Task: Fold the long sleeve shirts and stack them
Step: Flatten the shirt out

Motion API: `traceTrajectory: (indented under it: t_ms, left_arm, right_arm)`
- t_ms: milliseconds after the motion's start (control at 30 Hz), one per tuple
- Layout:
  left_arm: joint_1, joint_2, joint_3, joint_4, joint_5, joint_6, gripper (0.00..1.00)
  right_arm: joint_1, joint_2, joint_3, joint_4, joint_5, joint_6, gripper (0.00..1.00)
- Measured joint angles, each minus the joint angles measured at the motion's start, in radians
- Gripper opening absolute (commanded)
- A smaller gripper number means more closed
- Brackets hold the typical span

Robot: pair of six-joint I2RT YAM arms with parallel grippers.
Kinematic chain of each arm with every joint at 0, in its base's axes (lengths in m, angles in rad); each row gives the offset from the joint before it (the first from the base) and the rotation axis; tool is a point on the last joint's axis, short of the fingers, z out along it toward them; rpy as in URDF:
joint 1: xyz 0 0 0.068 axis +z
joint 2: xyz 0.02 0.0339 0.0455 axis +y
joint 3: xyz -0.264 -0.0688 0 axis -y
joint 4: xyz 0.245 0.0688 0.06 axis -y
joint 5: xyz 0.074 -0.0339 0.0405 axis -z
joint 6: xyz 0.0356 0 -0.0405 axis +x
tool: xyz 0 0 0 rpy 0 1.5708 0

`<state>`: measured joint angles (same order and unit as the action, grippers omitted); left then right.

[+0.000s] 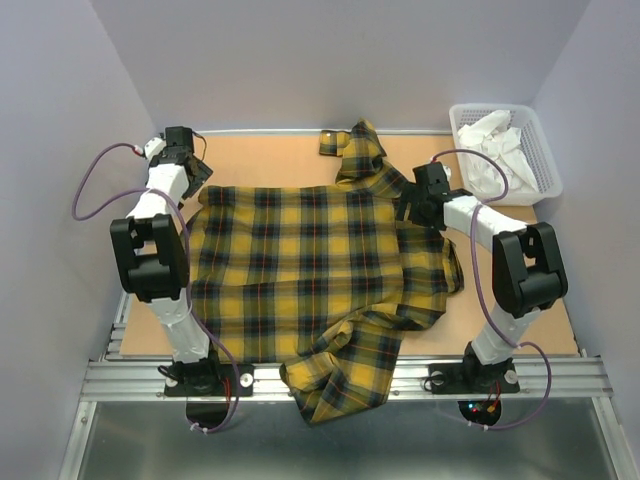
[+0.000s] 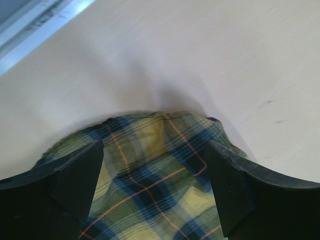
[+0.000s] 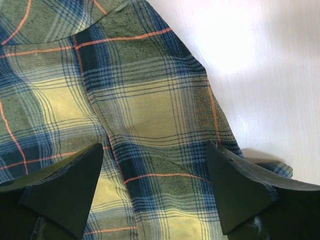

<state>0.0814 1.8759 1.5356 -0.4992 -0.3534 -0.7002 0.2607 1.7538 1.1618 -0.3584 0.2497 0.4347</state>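
Here, plaid shirt (image 1: 320, 270) spread flat on the wooden table (image 1: 270, 160), one sleeve hanging over the near edge, left gripper (image 2: 155, 167) released, jaws wide over the shirt's far left corner, right gripper (image 3: 155, 170) likewise released above its right side, basket (image 1: 505, 150) of white cloth beyond.

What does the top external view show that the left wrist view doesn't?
Only top external: the whole plaid shirt spread out, a white basket of white cloth at the far right corner, and the right arm. Only left wrist: up close, the shirt's edge lying inside the open left pincer, not gripped. Both: shirt and bare table.
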Motion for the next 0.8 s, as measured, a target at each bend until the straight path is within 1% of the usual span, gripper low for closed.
traceTrajectory:
  t_ms: [133, 167, 333, 433, 533, 567, 633, 667, 733, 767, 800]
  left_arm:
    - [0.008, 0.024, 0.026, 0.024, 0.087, -0.023, 0.94]
    - [0.008, 0.035, 0.039, 0.024, 0.098, -0.028, 0.91]
    - [0.007, 0.148, 0.145, 0.019, 0.148, -0.080, 0.86]
    - [0.007, 0.213, 0.168, 0.009, 0.161, -0.104, 0.82]
    - [0.008, 0.259, 0.178, -0.010, 0.163, -0.119, 0.75]
    - [0.008, 0.272, 0.182, -0.018, 0.163, -0.122, 0.63]
    - [0.008, 0.301, 0.195, -0.030, 0.163, -0.136, 0.49]
    - [0.008, 0.311, 0.204, -0.040, 0.163, -0.136, 0.36]
    - [0.007, 0.326, 0.225, -0.063, 0.160, -0.136, 0.26]
    - [0.005, 0.329, 0.235, -0.075, 0.156, -0.138, 0.18]
    - [0.005, 0.330, 0.246, -0.085, 0.151, -0.138, 0.16]
  right_arm:
    - [0.000, -0.010, -0.005, 0.003, -0.004, -0.005, 0.88]
    - [0.000, -0.010, -0.010, 0.006, -0.004, -0.008, 0.88]
    - [0.000, -0.012, -0.032, 0.002, -0.004, -0.013, 0.88]
    - [0.000, -0.014, -0.032, 0.002, -0.004, -0.013, 0.88]
    - [0.000, -0.022, -0.032, 0.002, -0.003, -0.013, 0.88]
    - [0.000, -0.025, -0.032, 0.003, -0.003, -0.013, 0.88]
    - [0.000, -0.029, -0.032, 0.003, -0.003, -0.013, 0.88]
    - [0.000, -0.031, -0.033, 0.003, -0.003, -0.013, 0.89]
    - [0.000, -0.033, -0.034, 0.003, -0.003, -0.013, 0.89]
    - [0.000, -0.035, -0.036, 0.005, -0.002, -0.013, 0.89]
    - [0.000, -0.038, -0.038, 0.006, -0.002, -0.014, 0.89]
